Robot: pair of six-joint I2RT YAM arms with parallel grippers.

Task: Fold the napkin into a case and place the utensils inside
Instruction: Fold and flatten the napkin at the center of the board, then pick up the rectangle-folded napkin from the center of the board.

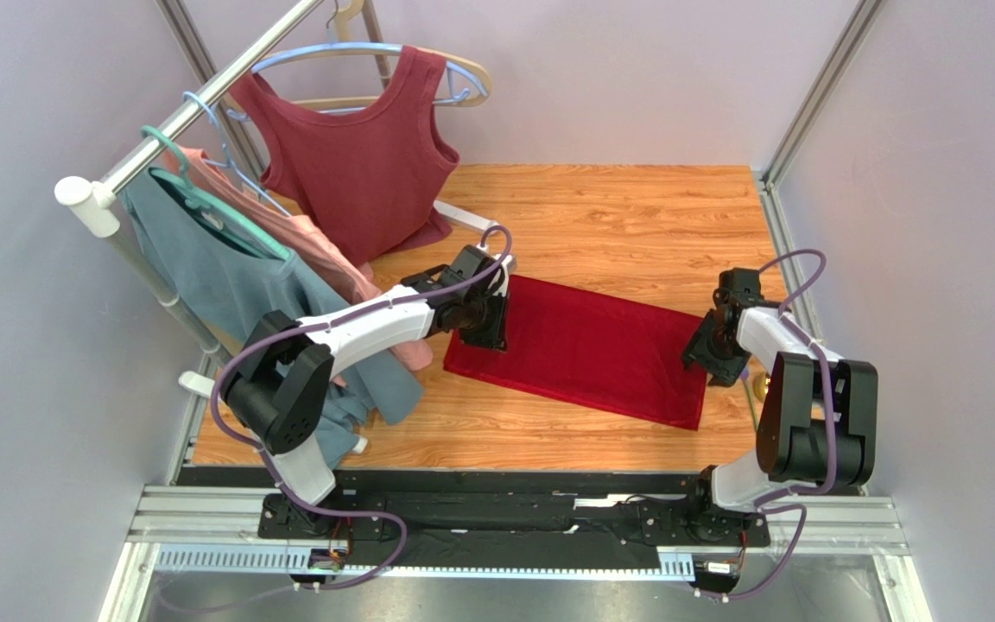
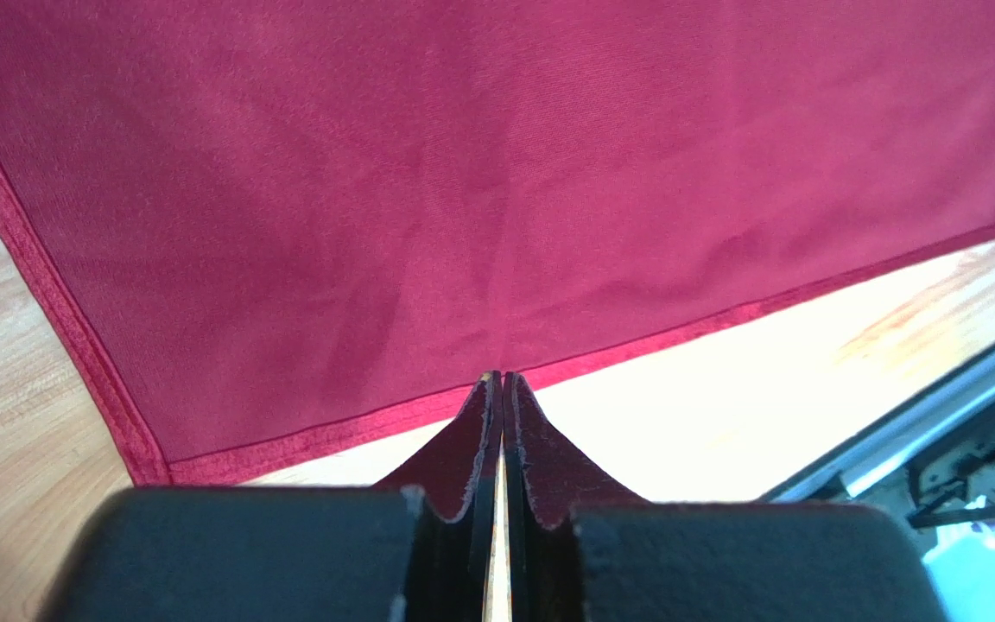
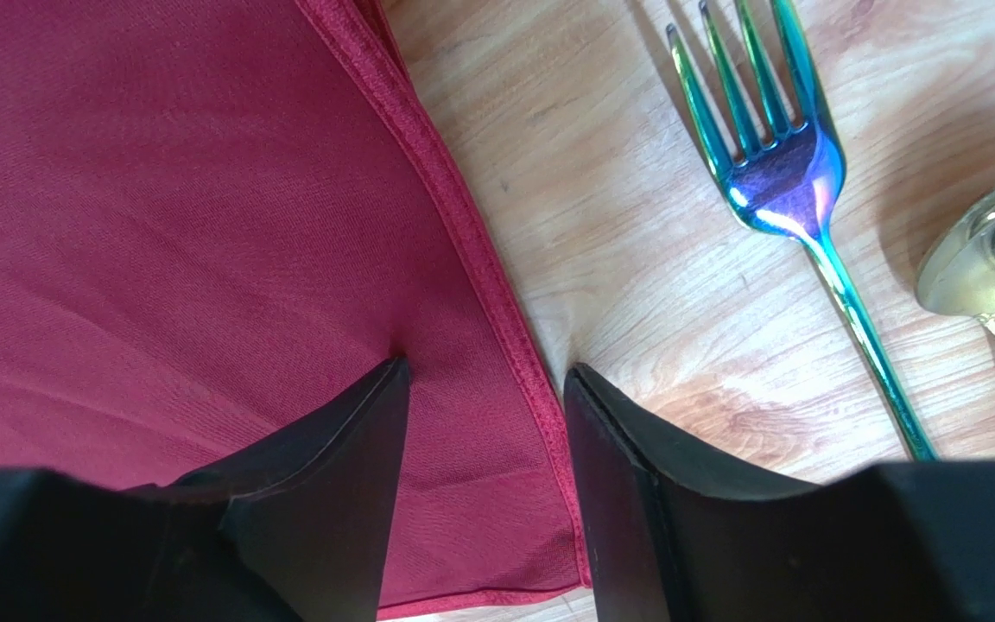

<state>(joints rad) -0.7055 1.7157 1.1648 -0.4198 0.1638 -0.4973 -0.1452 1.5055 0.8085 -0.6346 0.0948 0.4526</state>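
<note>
Beginning a fold is my reading of the step. The napkin lies flat, no case is formed, and the utensils lie outside it.

At the left edge of the surface point(image 1: 620, 214) a rack point(image 1: 165, 130) carries hanging clothes, a dull maroon top point(image 1: 360, 156) among them, none of it part of the job.

Next comes the left gripper point(image 1: 485, 327), shut and empty above the left part of the napkin point(image 1: 587, 347). Its wrist view shows both fingers pressed together with nothing pinched between them.

The napkin spreads over the middle of the surface, slightly skewed to its edges. It is a thin woven oblong with a faint sheen, shallow creases and a narrow stitched border. I cannot tell whether it is one layer or two.

At its right hem sits the right gripper point(image 1: 710, 357), released and grasping nothing. Its jaws straddle the border, one on cloth and one on bare wood.

Just right of it, near the right edge of the surface, lie a fork point(image 3: 788, 169), slim and mirror-bright with a blue-violet iridescence, and a pale gold spoon point(image 3: 989, 253) with only its bowl and neck in view.

The next move, I judge, calls for the right jaws to pinch that hem, then to lift and carry the cloth over. Fabric this thin and slick could slip free or drag unevenly on the smooth wood.
</note>
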